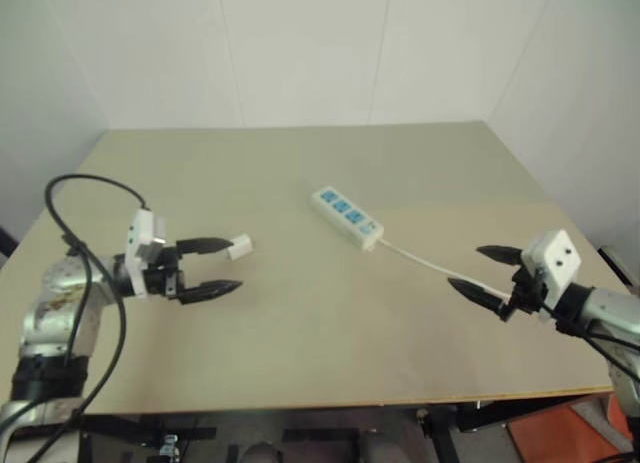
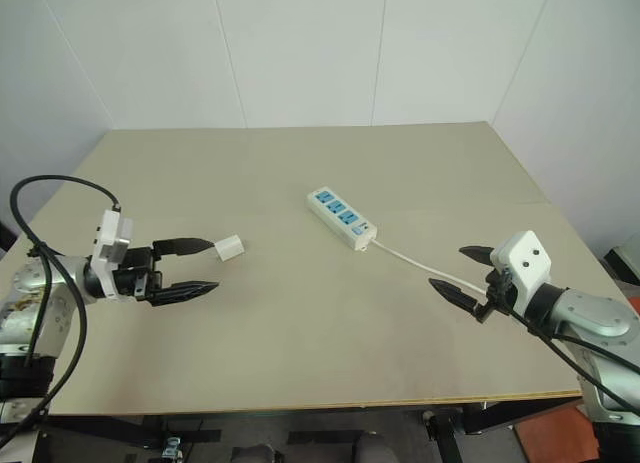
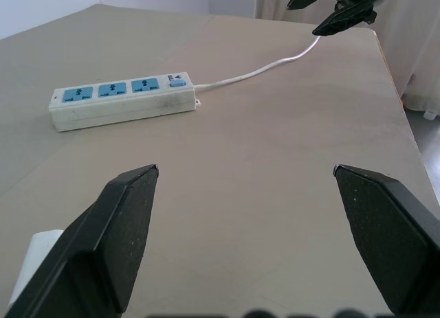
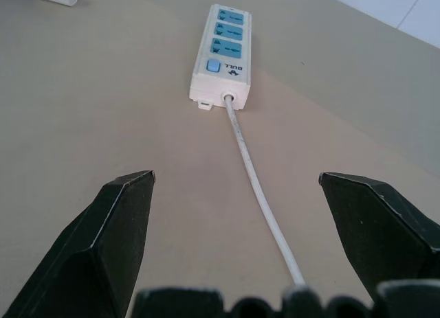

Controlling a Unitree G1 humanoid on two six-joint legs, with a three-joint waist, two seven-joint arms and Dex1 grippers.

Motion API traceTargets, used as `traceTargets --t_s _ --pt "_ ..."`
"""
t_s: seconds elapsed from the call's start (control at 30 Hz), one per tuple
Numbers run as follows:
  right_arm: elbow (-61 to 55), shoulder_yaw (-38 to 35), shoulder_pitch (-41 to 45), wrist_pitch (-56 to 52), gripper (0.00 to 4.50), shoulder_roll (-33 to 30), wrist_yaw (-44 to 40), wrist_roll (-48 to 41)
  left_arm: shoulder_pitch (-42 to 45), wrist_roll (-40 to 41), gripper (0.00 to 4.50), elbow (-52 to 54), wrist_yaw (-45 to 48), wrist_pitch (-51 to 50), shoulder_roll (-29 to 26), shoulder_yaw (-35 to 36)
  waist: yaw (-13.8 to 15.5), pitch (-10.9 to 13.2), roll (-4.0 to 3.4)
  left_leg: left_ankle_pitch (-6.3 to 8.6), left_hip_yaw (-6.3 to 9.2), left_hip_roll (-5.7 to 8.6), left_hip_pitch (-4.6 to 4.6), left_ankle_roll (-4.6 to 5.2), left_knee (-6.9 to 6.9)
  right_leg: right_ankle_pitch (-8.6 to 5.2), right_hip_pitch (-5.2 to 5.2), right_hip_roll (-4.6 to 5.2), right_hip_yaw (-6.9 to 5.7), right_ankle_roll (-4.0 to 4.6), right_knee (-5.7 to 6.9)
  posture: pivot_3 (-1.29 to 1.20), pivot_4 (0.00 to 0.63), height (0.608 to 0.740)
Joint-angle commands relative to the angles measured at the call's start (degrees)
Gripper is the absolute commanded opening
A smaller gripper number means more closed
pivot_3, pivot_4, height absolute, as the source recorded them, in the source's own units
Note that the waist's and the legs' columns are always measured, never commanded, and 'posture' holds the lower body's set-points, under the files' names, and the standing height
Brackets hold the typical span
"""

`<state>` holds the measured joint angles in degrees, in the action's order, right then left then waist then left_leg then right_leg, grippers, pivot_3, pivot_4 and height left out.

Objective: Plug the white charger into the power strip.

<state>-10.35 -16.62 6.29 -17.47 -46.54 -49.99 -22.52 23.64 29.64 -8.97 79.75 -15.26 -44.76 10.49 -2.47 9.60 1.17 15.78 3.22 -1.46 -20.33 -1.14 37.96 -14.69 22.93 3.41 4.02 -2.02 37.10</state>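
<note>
The white charger (image 1: 240, 247) lies on the tan table, left of centre. My left gripper (image 1: 236, 265) hovers open beside it. The tip of its far finger (image 3: 127, 222) is right next to the charger (image 3: 34, 263), which sits outside the gap; I cannot tell whether they touch. The power strip (image 1: 346, 217) lies slanted near the table's middle with three blue socket faces up and nothing plugged in. My right gripper (image 1: 463, 266) is open at the right, pointing along the cord toward the strip (image 4: 223, 53), with nothing between its fingers.
The strip's thin white cord (image 1: 430, 263) runs right across the table (image 1: 300, 333) and passes under my right gripper. The table's front edge is near both arms. White walls close off the back and right. An orange object (image 1: 560, 438) sits on the floor, lower right.
</note>
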Motion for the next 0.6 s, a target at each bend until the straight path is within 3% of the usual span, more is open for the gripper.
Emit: traceTargets --t_s 0.03,0.6 --pt "-0.24 -0.78 1.17 1.66 4.50 -0.59 0.11 0.51 -0.04 1.48 4.46 2.00 -0.27 -0.20 -0.99 1.68 0.00 0.00 0.00 0.00 0.00 0.00 0.00 0.00 0.00 0.00 0.00 0.00 0.00 0.00 0.00 0.00 0.150 0.740" --pt "-0.33 -0.32 1.49 1.50 4.50 -0.51 -1.40 -0.59 0.65 1.28 4.46 1.56 -0.79 -0.40 -0.27 0.72 0.00 0.00 0.00 0.00 0.00 0.00 -0.01 0.00 0.00 0.00 0.01 0.00 0.00 0.00 -0.01 0.00 0.150 0.740"
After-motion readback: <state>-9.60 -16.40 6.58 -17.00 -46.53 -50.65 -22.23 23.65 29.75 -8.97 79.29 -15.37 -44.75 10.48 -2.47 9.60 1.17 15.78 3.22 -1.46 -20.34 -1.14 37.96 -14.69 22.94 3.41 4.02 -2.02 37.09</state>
